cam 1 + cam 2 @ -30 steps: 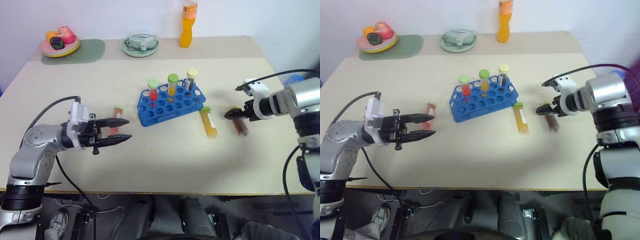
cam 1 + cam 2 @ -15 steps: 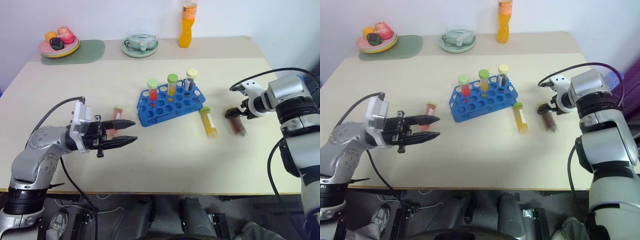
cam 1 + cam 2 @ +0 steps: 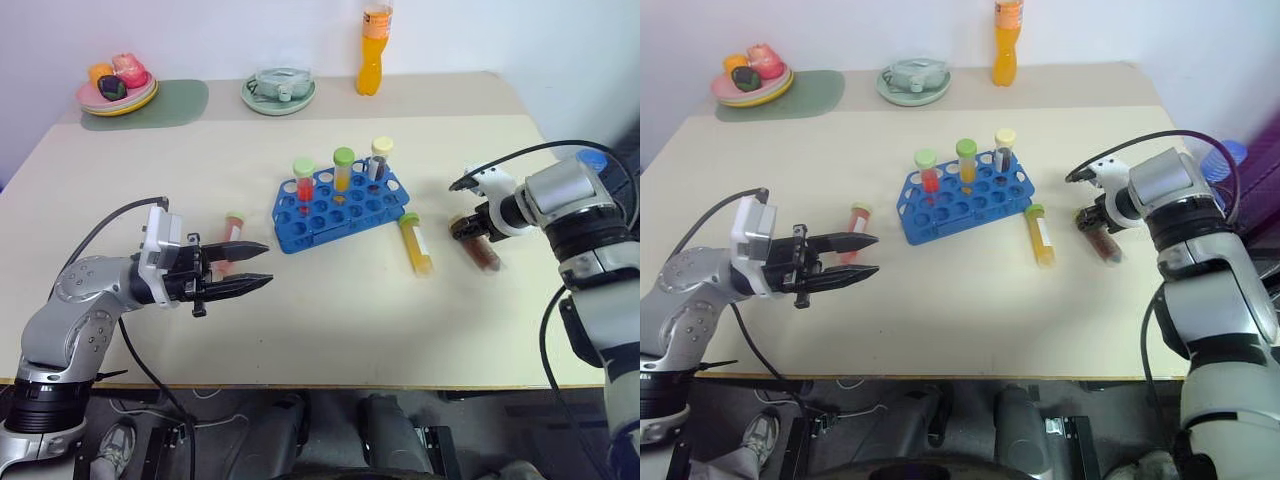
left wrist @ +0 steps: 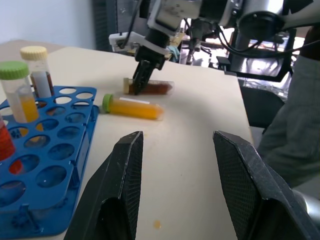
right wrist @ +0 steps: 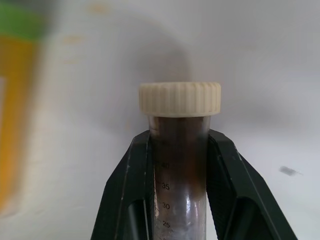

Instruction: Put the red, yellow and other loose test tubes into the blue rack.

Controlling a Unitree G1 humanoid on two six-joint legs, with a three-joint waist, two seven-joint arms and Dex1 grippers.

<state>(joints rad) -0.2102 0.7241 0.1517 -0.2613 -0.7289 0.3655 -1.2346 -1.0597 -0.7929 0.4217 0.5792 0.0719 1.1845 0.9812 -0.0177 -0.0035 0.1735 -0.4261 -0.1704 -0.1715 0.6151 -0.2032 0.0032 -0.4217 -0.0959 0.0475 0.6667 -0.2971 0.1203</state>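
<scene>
Right wrist view: brown tube (image 5: 180, 165) between end effector (image 5: 179, 200) fingers

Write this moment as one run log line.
right end effector: shut on brown tube | left end effector: open, idle | yellow tube: lying on table

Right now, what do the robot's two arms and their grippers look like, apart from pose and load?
Both arms are silver-grey metal segments with rounded joints. The left gripper has two long black tapered fingers with a fine textured inner face, mounted behind a white block, and a black cable loops along the arm. The right gripper has black fingers, a white wrist housing and a black cable arching over it.
</scene>
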